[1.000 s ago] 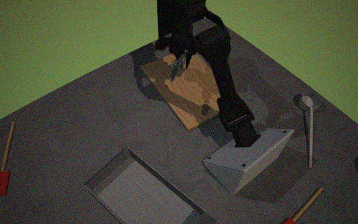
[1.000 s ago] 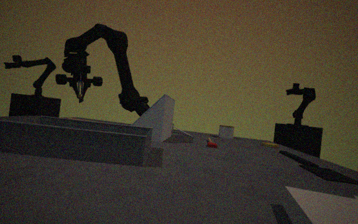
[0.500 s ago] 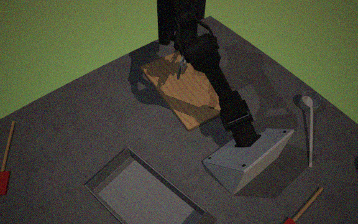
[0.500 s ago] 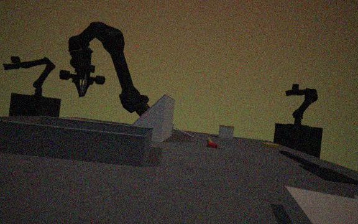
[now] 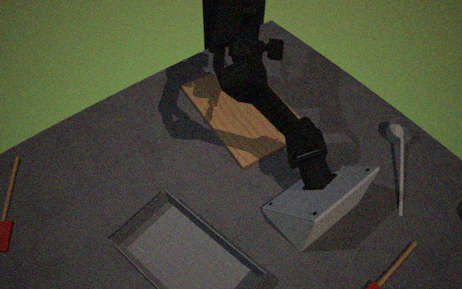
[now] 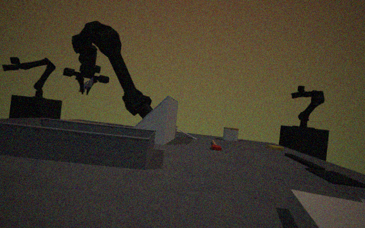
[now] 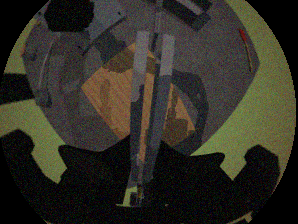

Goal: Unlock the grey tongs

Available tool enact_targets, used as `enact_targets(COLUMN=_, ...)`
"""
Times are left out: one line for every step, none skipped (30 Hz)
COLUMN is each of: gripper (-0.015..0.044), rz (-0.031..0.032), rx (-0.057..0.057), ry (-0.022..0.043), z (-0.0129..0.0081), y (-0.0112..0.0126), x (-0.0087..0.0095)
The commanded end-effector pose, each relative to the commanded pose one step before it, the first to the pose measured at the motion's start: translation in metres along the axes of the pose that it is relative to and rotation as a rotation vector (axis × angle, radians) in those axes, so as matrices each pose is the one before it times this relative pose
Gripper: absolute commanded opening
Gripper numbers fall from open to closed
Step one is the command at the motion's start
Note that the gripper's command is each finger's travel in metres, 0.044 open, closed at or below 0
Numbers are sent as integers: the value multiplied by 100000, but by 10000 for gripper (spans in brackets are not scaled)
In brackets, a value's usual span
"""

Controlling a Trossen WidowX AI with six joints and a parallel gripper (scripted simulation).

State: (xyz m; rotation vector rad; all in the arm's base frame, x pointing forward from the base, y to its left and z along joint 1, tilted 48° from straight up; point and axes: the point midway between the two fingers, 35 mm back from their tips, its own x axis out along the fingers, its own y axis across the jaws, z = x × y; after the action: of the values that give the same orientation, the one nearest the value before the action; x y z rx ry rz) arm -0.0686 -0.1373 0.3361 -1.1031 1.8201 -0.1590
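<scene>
My gripper (image 6: pixel 87 86) (image 7: pixel 143 133) is shut on the grey tongs (image 6: pixel 90 84) (image 7: pixel 149 103) near their hinge end. It holds them high in the air with the tips pointing down. In the wrist view the two tong arms stand a little apart towards the tips. The wooden board (image 5: pixel 239 120) (image 7: pixel 107 96) lies on the table below them. In the top view the gripper is lost against the dark arm above the board's far end. The roasting tin (image 5: pixel 136 217) (image 6: pixel 75 149) sits empty at the table's front.
The arm rises from a grey wedge base (image 5: pixel 319 205) (image 6: pixel 161 120) right of the board. A grey ladle (image 5: pixel 400 168), two red spatulas (image 5: pixel 0 234) (image 5: pixel 391 269) and a white cup (image 6: pixel 230 133) lie around. Other arms on black pedestals (image 6: pixel 35 106) (image 6: pixel 304 139) stand at the back.
</scene>
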Motion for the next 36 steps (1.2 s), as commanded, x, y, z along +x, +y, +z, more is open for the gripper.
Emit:
enact_targets(gripper=-150, rz=-389, rx=-3029, ry=4494, z=-138, y=-5, x=-533)
enact_targets(gripper=-150, rz=5, rx=-343, ry=514, z=-44, y=18, x=-45)
enact_targets(gripper=-150, rz=3, rx=-115, ry=172, z=-15, y=6, x=-15)
enact_targets(gripper=-150, rz=0, rx=0, ry=0, z=0, y=0, x=0)
enact_targets(gripper=-150, rz=0, rx=0, ry=0, z=0, y=0, x=0)
enact_targets(gripper=-150, rz=0, rx=0, ry=0, z=0, y=0, x=0)
enact_targets(gripper=-150, rz=0, rx=0, ry=0, z=0, y=0, x=0)
enact_targets(gripper=-150, rz=0, rx=0, ry=0, z=0, y=0, x=0)
enact_targets(gripper=-150, rz=0, rx=0, ry=0, z=0, y=0, x=0)
enact_targets(gripper=-150, rz=19, rx=15, ry=328, z=4, y=4, x=-7)
enact_targets(gripper=-150, rz=36, rx=28, ry=641, z=8, y=8, x=-13)
enact_targets(gripper=-150, rz=52, rx=39, ry=953, z=13, y=12, x=-19)
enact_targets(gripper=-150, rz=66, rx=48, ry=1267, z=17, y=16, x=-26)
enact_targets(gripper=-150, rz=77, rx=53, ry=1581, z=21, y=19, x=-33)
enact_targets(gripper=-150, rz=23, rx=271, ry=1731, z=8, y=7, x=-34)
enact_targets(gripper=-150, rz=72, rx=39, ry=1894, z=25, y=22, x=-41)
enact_targets(gripper=-150, rz=170, rx=44, ry=1927, z=17, y=28, x=-49)
enact_targets(gripper=-150, rz=52, rx=19, ry=1900, z=25, y=20, x=-42)
enact_targets(gripper=-150, rz=43, rx=7, ry=1895, z=25, y=19, x=-42)
enact_targets(gripper=-150, rz=35, rx=-5, ry=1888, z=25, y=18, x=-43)
enact_targets(gripper=-150, rz=26, rx=-17, ry=1880, z=25, y=17, x=-43)
enact_targets(gripper=-150, rz=17, rx=-29, ry=1873, z=25, y=17, x=-44)
enact_targets(gripper=-150, rz=8, rx=-42, ry=1865, z=26, y=16, x=-44)
enact_targets(gripper=-150, rz=0, rx=-54, ry=1857, z=26, y=15, x=-44)
enact_targets(gripper=-150, rz=-9, rx=-67, ry=1849, z=26, y=14, x=-45)
enact_targets(gripper=-150, rz=-18, rx=-79, ry=1840, z=26, y=13, x=-45)
enact_targets(gripper=-150, rz=-27, rx=-92, ry=1832, z=27, y=12, x=-45)
enact_targets(gripper=-150, rz=-36, rx=-105, ry=1823, z=27, y=12, x=-46)
enact_targets(gripper=-150, rz=-45, rx=-117, ry=1814, z=27, y=11, x=-46)
enact_targets(gripper=-150, rz=-54, rx=-130, ry=1805, z=28, y=10, x=-46)
enact_targets(gripper=-150, rz=-63, rx=-143, ry=1796, z=28, y=9, x=-46)
enact_targets(gripper=-150, rz=-72, rx=-157, ry=1786, z=29, y=8, x=-47)
enact_targets(gripper=-150, rz=-81, rx=-170, ry=1777, z=29, y=8, x=-47)
enact_targets(gripper=-150, rz=-90, rx=-183, ry=1767, z=30, y=7, x=-47)
enact_targets(gripper=-150, rz=-99, rx=-196, ry=1757, z=30, y=6, x=-47)
enact_targets(gripper=-150, rz=-108, rx=-210, ry=1746, z=31, y=5, x=-47)
